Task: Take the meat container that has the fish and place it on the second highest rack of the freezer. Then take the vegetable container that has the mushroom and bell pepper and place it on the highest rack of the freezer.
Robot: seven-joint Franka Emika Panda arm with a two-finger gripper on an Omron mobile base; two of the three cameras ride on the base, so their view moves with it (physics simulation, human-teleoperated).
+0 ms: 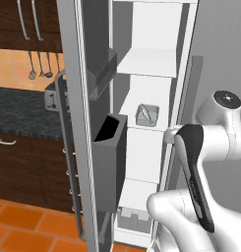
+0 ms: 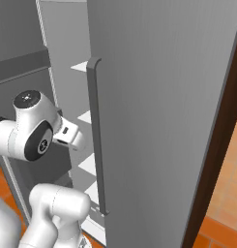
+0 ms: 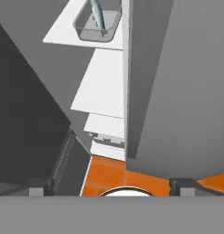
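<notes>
1. Freezer [image 1: 156, 64] open, white shelves stacked inside, door swung out to the left in the left base view.
2. Dark grey door bins [image 1: 109, 157] hanging on the inner face of that door, one above another.
3. Meat container [image 1: 147, 115], a small clear see-through tray, resting on a white shelf [image 1: 134, 118] one level below the highest shelf seen in the left base view, toward the right side of that shelf.
4. Fish [image 3: 98, 13] lying inside the tray, slim and pale green, seen from the hand view near the top edge.
5. Gripper [image 3: 111, 188] apart, jaws wide, nothing between them; dark fingertips [image 3: 36, 189] at the bottom corners of the hand view, well clear of the tray.
6. Hand pointing down along the front edges of the lower shelves, orange tiled floor [image 3: 109, 176] below.
7. Long vertical bar handle [image 2: 96, 135] on the neighbouring closed grey door, in the right base view, with the white arm beside it.
8. Dark speckled counter [image 1: 23, 110] with a toaster [image 1: 52, 96] beyond the open door, utensils [image 1: 41, 66] hanging on the wall above.
</notes>
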